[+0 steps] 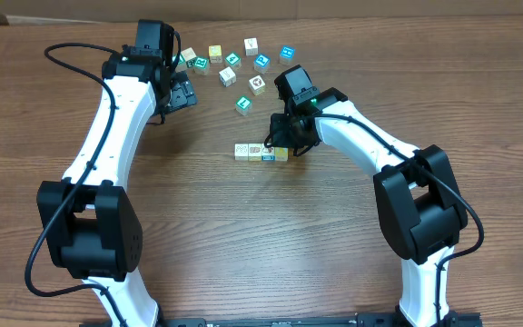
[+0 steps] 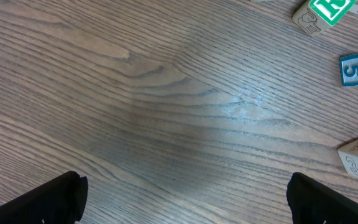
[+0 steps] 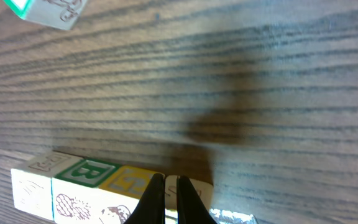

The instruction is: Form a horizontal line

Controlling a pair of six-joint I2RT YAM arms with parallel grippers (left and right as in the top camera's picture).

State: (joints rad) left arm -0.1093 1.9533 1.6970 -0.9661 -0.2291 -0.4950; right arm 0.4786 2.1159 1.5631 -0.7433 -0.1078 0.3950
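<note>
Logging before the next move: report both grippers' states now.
Left gripper: open, empty.
Right gripper: shut, empty, at the row of small picture cubes.

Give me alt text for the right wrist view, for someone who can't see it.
The shut right claw sits at the right end of a short row of picture cubes along the bottom edge. A loose teal-edged cube lies at top left on the wooden table.

Line (image 3: pixel 92 175) end behind right claw (image 3: pixel 169 182)
</note>
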